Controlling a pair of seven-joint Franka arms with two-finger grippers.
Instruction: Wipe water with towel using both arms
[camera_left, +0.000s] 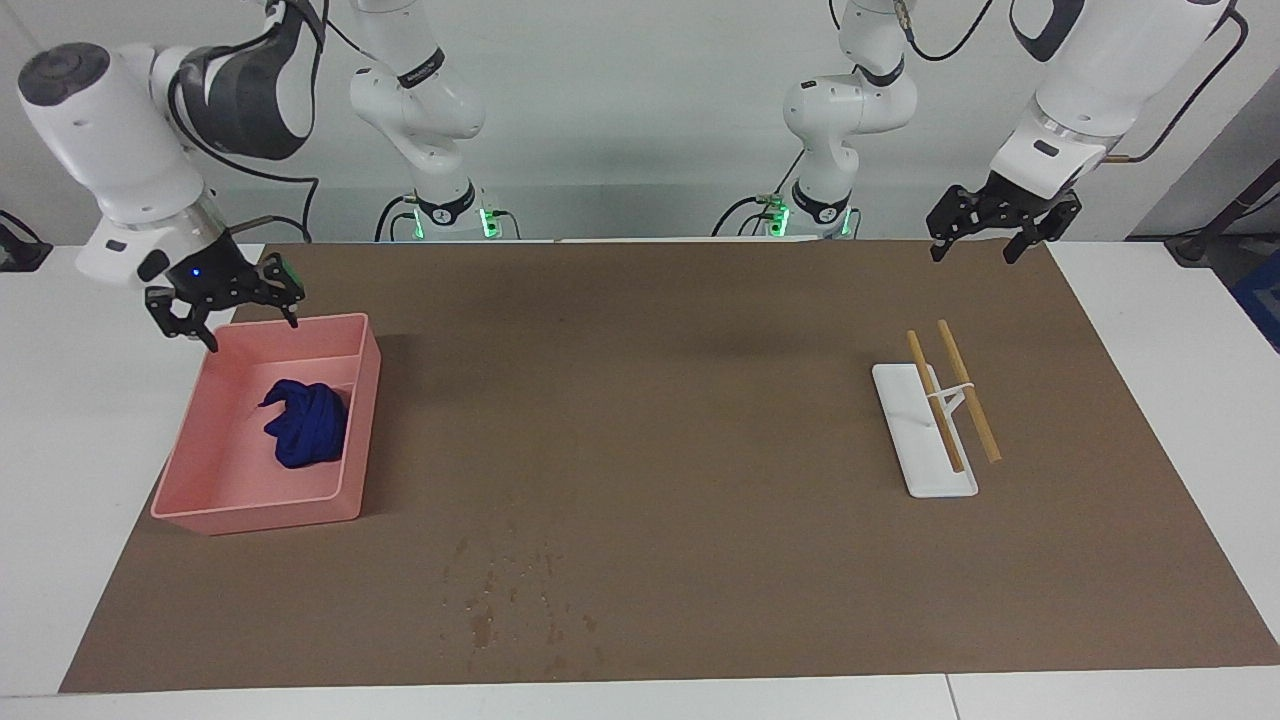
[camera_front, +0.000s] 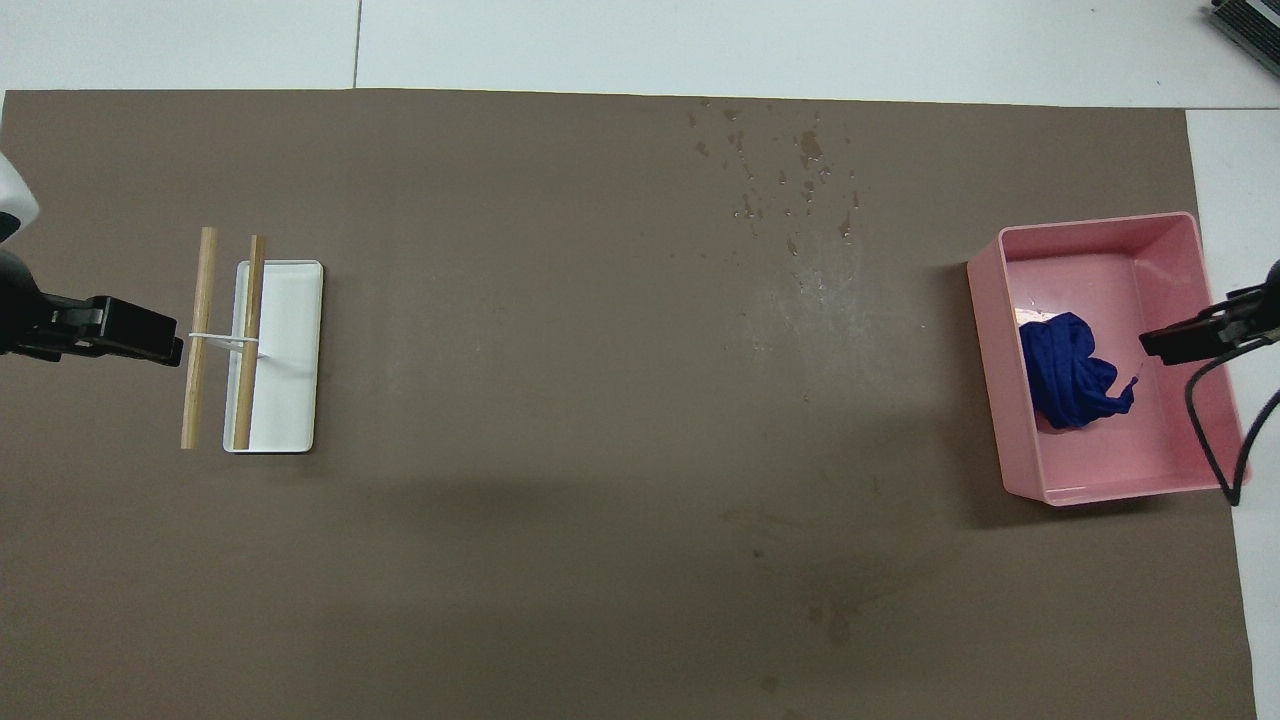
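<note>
- Inside the tray (camera_left: 200, 490), the towel (camera_left: 305, 425) lies bunched, free of both grippers.
- Water (camera_left: 500, 595) specks the paper (camera_left: 650, 400) farther from the robots than the tray.
- Right gripper (camera_left: 225, 305) hangs spread above the tray's robot-side rim.
- Left gripper (camera_left: 1000, 225) waits, spread, over the paper's edge.

no lettering, label, brand, number or sign can be read in either view. a dark band on the right arm (camera_left: 420, 75) carries small white marks that may be writing, but they are too small to make out.
</note>
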